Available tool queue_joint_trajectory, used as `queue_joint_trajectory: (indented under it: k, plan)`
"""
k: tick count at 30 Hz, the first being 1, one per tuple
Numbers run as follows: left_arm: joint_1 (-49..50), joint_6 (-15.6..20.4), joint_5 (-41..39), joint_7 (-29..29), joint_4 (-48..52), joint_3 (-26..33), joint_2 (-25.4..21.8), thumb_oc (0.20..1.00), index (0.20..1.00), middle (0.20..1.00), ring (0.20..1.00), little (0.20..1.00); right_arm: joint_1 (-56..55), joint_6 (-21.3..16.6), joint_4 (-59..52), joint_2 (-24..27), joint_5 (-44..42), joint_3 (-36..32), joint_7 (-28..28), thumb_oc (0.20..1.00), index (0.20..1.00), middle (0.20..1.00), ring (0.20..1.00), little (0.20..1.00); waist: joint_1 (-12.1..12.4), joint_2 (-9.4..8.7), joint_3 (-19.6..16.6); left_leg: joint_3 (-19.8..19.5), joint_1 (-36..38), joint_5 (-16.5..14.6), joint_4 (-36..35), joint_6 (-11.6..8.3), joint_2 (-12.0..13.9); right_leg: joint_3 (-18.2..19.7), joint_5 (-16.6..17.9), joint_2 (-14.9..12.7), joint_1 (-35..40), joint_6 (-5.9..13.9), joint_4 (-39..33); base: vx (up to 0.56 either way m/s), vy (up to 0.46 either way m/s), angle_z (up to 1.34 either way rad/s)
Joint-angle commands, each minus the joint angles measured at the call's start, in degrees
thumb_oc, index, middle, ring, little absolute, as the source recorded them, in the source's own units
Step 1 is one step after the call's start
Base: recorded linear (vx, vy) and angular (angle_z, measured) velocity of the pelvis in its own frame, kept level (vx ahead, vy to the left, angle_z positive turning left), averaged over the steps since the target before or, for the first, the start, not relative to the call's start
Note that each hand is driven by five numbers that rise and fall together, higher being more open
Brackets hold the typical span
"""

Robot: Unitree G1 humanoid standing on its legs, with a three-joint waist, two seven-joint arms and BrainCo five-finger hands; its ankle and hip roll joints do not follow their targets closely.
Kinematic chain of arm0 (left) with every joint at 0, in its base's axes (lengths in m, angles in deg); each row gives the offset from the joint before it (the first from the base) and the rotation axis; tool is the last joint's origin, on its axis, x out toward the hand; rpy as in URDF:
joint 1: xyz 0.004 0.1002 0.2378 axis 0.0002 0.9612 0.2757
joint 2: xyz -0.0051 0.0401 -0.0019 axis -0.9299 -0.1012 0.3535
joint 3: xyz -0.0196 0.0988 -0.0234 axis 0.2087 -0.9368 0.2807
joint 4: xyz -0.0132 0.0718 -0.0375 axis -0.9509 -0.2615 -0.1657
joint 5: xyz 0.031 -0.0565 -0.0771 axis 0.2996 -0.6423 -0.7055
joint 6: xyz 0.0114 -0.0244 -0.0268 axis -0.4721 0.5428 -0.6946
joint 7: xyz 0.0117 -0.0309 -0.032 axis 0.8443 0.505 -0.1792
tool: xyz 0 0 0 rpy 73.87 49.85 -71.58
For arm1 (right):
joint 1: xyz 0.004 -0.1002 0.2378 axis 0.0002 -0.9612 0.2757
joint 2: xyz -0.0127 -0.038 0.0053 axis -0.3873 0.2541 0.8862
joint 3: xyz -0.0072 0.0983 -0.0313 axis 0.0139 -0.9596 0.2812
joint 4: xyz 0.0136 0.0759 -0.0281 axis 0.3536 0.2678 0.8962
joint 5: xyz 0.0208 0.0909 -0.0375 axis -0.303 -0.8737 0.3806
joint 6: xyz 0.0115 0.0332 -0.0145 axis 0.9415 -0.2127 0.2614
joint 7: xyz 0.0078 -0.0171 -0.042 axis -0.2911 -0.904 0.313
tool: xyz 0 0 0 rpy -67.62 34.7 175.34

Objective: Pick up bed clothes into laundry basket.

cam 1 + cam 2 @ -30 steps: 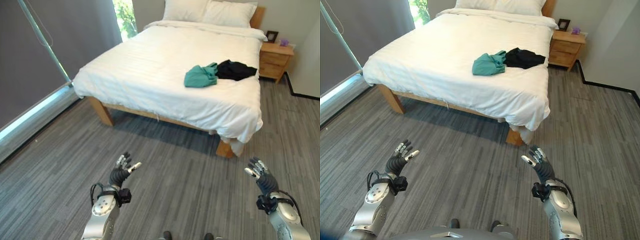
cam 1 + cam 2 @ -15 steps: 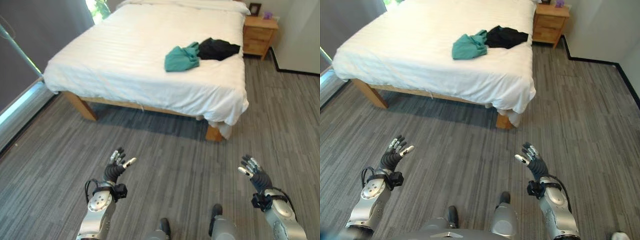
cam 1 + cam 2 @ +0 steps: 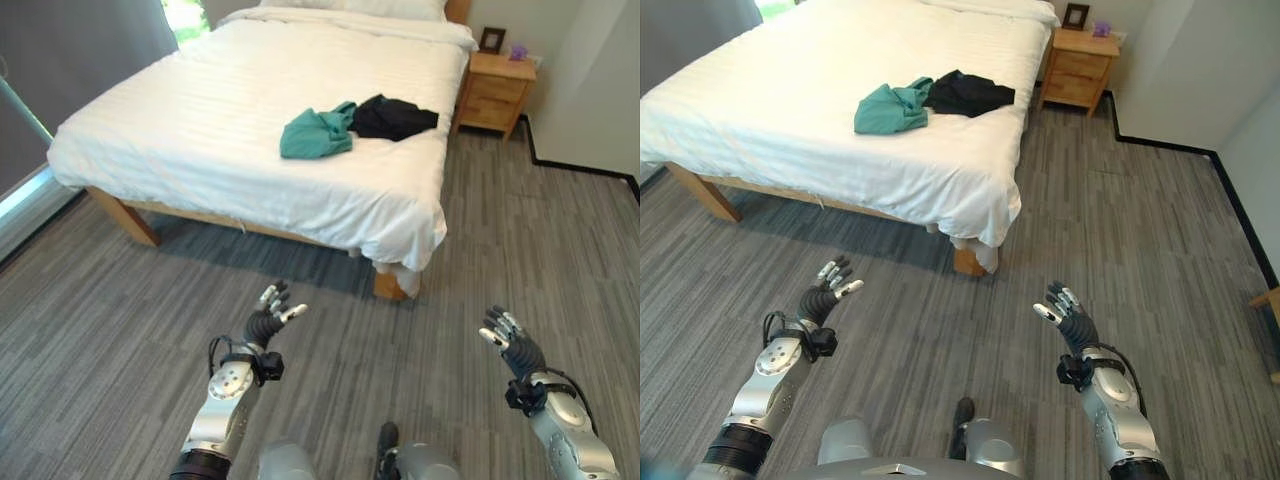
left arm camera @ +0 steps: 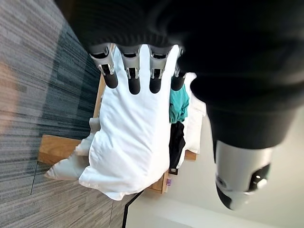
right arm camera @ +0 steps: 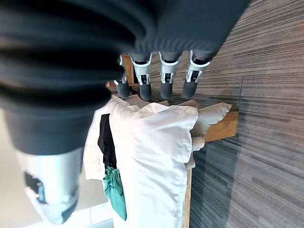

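A teal garment (image 3: 316, 133) and a black garment (image 3: 393, 117) lie crumpled side by side on the white bed (image 3: 220, 150), near its right edge; both also show in the left wrist view as teal garment (image 4: 178, 105) and black garment (image 4: 176, 145). My left hand (image 3: 266, 325) and right hand (image 3: 512, 344) hover high over the floor, well short of the bed, both open with straight fingers and holding nothing. The right wrist view shows the teal garment (image 5: 116, 191) and black garment (image 5: 104, 139) past my fingers (image 5: 166, 80).
A wooden nightstand (image 3: 496, 90) stands right of the bed's head, with a small frame on it. Pillows (image 3: 340, 6) lie at the headboard. Grey plank floor (image 3: 520, 240) runs along the bed's right side. A dark curtain and window (image 3: 60, 50) are at the left.
The camera has moved: the whole picture shifted, the bed now sits further left and more floor on its right shows. Both hands stay raised and open.
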Motion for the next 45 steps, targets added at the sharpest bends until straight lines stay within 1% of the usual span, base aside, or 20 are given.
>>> queue_joint_trajectory:
  k: [1,3,6,10,12,13,14,17,20,23,24,28,32,34,35,36,39,41,44,45]
  plan:
    - [-2.33,3.14,-1.41,0.91,4.08,0.15,-3.20,1.000,1.000,1.000,1.000,1.000,2.36,-3.02,-3.65,2.22,-1.23,-0.74,0.68,1.000,1.000,1.000,1.000,1.000,2.71,1.74,-0.35,4.61,-4.05,-3.72,-7.31,4.24,-7.19,2.21,-1.86,-1.70,9.61,3.41,-5.89,0.46,0.001,0.43]
    - [-1.84,3.62,-0.59,1.24,4.55,-0.03,-3.46,1.000,1.000,1.000,1.000,1.000,3.53,-3.13,-3.01,1.86,-0.99,0.74,1.49,1.000,1.000,1.000,1.000,1.000,4.90,2.48,-1.32,3.27,-4.97,-1.45,-19.04,4.52,-11.96,3.17,-2.58,0.18,12.40,4.08,-7.98,0.51,0.029,0.07]
    - [-0.41,3.28,-0.16,1.79,5.17,0.15,-3.26,1.000,1.000,1.000,1.000,1.000,4.47,-2.78,-3.67,0.93,-1.21,2.00,2.53,1.000,1.000,1.000,1.000,1.000,6.48,3.24,-2.81,4.99,-4.89,2.22,-25.54,4.16,-12.89,4.20,-3.92,1.56,16.03,4.69,-8.99,0.49,0.029,-0.15]
    - [0.92,2.97,0.78,2.73,5.54,-0.38,-3.18,1.000,1.000,1.000,1.000,1.000,4.14,-2.15,-4.46,-2.27,-2.40,3.22,3.23,1.000,1.000,1.000,1.000,1.000,6.27,2.08,-5.80,5.50,-2.31,-2.31,-24.07,7.96,-14.69,4.68,-6.73,-1.19,17.97,6.51,-6.19,0.45,0.092,-0.52]
    - [1.45,2.95,0.35,2.63,5.68,-0.31,-3.25,1.000,1.000,1.000,1.000,1.000,4.33,-2.17,-4.54,-3.76,-3.29,4.64,3.45,1.000,1.000,1.000,1.000,1.000,6.53,1.21,-6.01,6.79,-0.12,-5.18,-24.08,9.78,-15.26,5.22,-4.51,-3.87,14.70,8.34,3.63,0.40,0.150,0.11]
    - [1.15,2.65,0.84,2.08,5.92,-0.42,-3.61,1.000,1.000,1.000,1.000,1.000,4.89,-1.71,-4.29,-4.26,-2.77,5.73,3.75,1.000,1.000,1.000,1.000,1.000,6.63,0.97,-4.64,7.49,2.85,-7.40,-24.52,11.64,-15.95,4.97,2.06,-6.36,9.40,10.61,16.57,0.38,0.153,-0.39]
    - [1.32,2.63,0.29,2.09,6.18,-0.43,-3.71,1.000,1.000,1.000,1.000,1.000,4.80,-1.61,-4.44,-4.34,-2.25,5.97,3.99,1.000,1.000,1.000,1.000,1.000,6.37,1.24,-4.04,7.66,4.78,-8.45,-25.15,12.46,-16.17,4.86,4.42,-6.84,6.97,10.66,21.37,0.36,0.143,-0.41]
    - [2.27,2.39,-0.10,2.03,6.60,0.08,-4.15,1.000,1.000,1.000,1.000,1.000,4.85,-1.48,-4.39,-4.66,-1.49,5.87,3.54,1.000,1.000,1.000,1.000,1.000,5.45,3.23,-2.79,7.56,10.23,-10.03,-27.61,13.13,-15.52,1.30,6.47,-10.15,-0.38,9.90,24.83,0.31,0.058,-0.31]
    - [2.80,2.32,-1.12,2.25,6.90,0.39,-4.46,1.000,1.000,1.000,1.000,1.000,4.91,-1.41,-4.67,-4.93,-2.01,5.44,3.23,1.000,1.000,1.000,1.000,1.000,4.45,3.82,-1.95,6.21,13.14,-11.15,-28.93,12.25,-15.20,0.56,5.12,-11.67,-3.31,9.17,20.17,0.28,-0.071,-0.12]
    - [3.08,2.77,-1.56,2.61,6.59,0.27,-4.78,1.000,1.000,1.000,1.000,1.000,3.65,-1.70,-4.71,-4.68,-1.37,3.73,2.83,1.000,1.000,1.000,1.000,1.000,2.64,3.47,-1.21,3.46,16.21,-13.63,-29.42,10.75,-15.15,5.70,5.10,-10.74,-4.88,9.88,9.26,0.39,-0.180,0.21]
    - [2.59,3.01,-0.77,2.56,6.08,0.41,-4.99,1.000,1.000,1.000,1.000,1.000,2.59,-1.82,-5.07,-4.67,-0.75,2.75,2.43,1.000,1.000,1.000,1.000,1.000,1.50,2.98,-1.44,1.88,18.47,-15.05,-30.09,9.36,-14.68,9.13,7.33,-10.85,-6.46,11.14,0.90,0.44,-0.229,0.21]
    - [1.88,3.55,0.10,2.72,5.59,0.98,-5.15,1.000,1.000,1.000,1.000,1.000,0.78,-1.64,-5.35,-4.74,-0.46,1.04,2.84,1.000,1.000,1.000,1.000,1.000,-0.36,2.98,-1.82,-0.79,21.98,-16.88,-30.54,7.36,-12.59,11.44,10.93,-11.35,-7.99,13.42,-7.30,0.45,-0.246,0.43]
    - [2.23,3.84,0.64,2.70,5.25,2.02,-5.40,1.000,1.000,1.000,1.000,1.000,-0.16,-1.17,-5.06,-4.24,-0.53,0.17,3.82,1.000,1.000,1.000,1.000,1.000,-1.50,2.64,-2.56,-4.24,25.86,-18.27,-30.34,5.05,-9.13,13.13,13.71,-12.79,-9.82,14.84,-5.28,0.41,-0.342,0.77]
    - [1.87,3.58,0.43,2.56,4.78,1.83,-5.31,1.000,1.000,1.000,1.000,1.000,0.38,-1.08,-4.52,-3.97,-1.29,0.47,4.06,1.000,1.000,1.000,1.000,1.000,-1.14,2.71,-3.35,-5.59,26.50,-17.33,-29.08,3.92,-6.69,12.16,11.42,-12.87,-9.83,14.84,-2.35,0.34,-0.387,0.49]
    - [2.28,3.53,0.22,2.42,5.07,2.20,-5.26,1.000,1.000,1.000,1.000,1.000,1.06,-1.06,-4.22,-3.65,-1.59,0.77,4.11,1.000,1.000,1.000,1.000,1.000,-1.00,2.68,-3.66,-5.58,26.96,-16.84,-28.52,3.49,-5.50,11.66,10.49,-12.28,-9.75,14.73,0.18,0.28,-0.378,0.28]
    - [1.38,3.58,-0.93,2.11,4.78,2.06,-4.76,1.000,1.000,1.000,1.000,1.000,2.82,-1.40,-3.97,-2.55,-2.55,1.14,3.88,1.000,1.000,1.000,1.000,1.000,-0.81,3.47,-3.74,-7.35,25.52,-10.69,-24.23,2.84,-2.75,11.21,7.82,-10.25,-10.19,13.07,5.30,0.28,-0.383,0.36]
    - [1.01,3.47,-1.80,2.18,4.61,1.99,-4.44,1.000,1.000,1.000,1.000,1.000,3.19,-1.52,-4.35,-2.10,-3.35,1.25,4.02,1.000,1.000,1.000,1.000,1.000,-1.11,3.88,-3.87,-8.54,23.75,-7.10,-21.15,2.88,-1.55,9.81,6.07,-9.21,-10.22,11.62,6.54,0.19,-0.334,0.19]
    - [0.46,2.55,-3.32,2.05,4.53,1.44,-4.17,1.000,1.000,1.000,1.000,1.000,2.76,-2.17,-4.61,-0.34,-4.90,1.49,3.21,1.000,1.000,1.000,1.000,1.000,-0.53,2.60,-2.63,-9.06,15.06,3.02,-6.18,5.44,1.70,7.52,2.93,-5.08,-4.45,6.57,3.28,0.29,-0.693,0.18]
    - [0.08,1.95,-3.18,2.26,4.88,1.67,-4.48,1.000,1.000,1.000,1.000,1.000,1.67,-1.91,-3.87,0.56,-5.86,1.37,2.47,1.000,1.000,1.000,1.000,1.000,1.15,0.29,-0.21,-4.23,9.76,1.69,6.63,6.34,2.48,6.14,1.14,-2.15,1.07,2.98,-0.35,0.20,-0.521,0.27]
    - [-0.13,1.91,-3.36,2.15,5.06,1.72,-4.30,1.000,1.000,1.000,1.000,1.000,1.53,-1.55,-3.58,1.01,-5.36,1.21,2.18,1.000,1.000,1.000,1.000,1.000,2.36,0.16,0.52,-4.93,7.02,-0.62,9.27,6.13,-0.53,6.09,0.48,-1.72,2.69,2.87,-1.12,0.23,-0.516,-0.04]
